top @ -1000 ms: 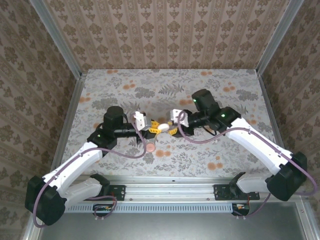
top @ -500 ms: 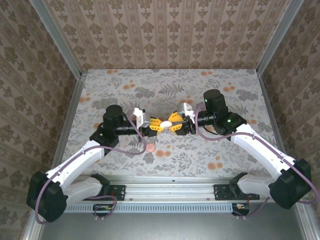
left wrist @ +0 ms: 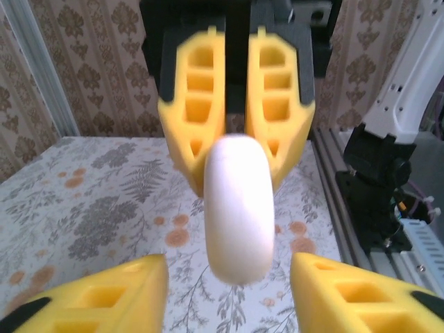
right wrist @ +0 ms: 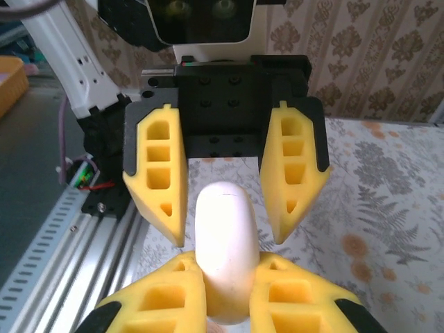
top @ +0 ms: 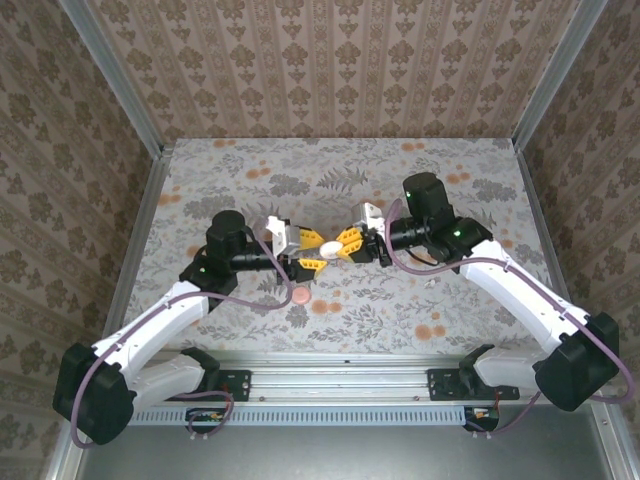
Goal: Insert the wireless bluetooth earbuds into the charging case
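- Right jaws [right wrist: 229, 281]: closed on the white piece [right wrist: 223, 243], pinching its near end. The piece is a smooth, rounded oval held edge-on.
- Left jaws [left wrist: 229, 270]: open, one yellow finger [left wrist: 104, 298] on each side of the white piece, with a gap on both sides and no contact.
- The two arms meet nose to nose above the middle of the worktop [top: 470, 160], with the white piece held in the air between them.
- A small salmon-pink disc lies flat on the worktop, just on the near side of the left jaws. It is apart from both arms and nothing touches it.
- The white piece is the charging case.
- Worktop: a floral sheet in grey and orange, with patterned walls on three sides.
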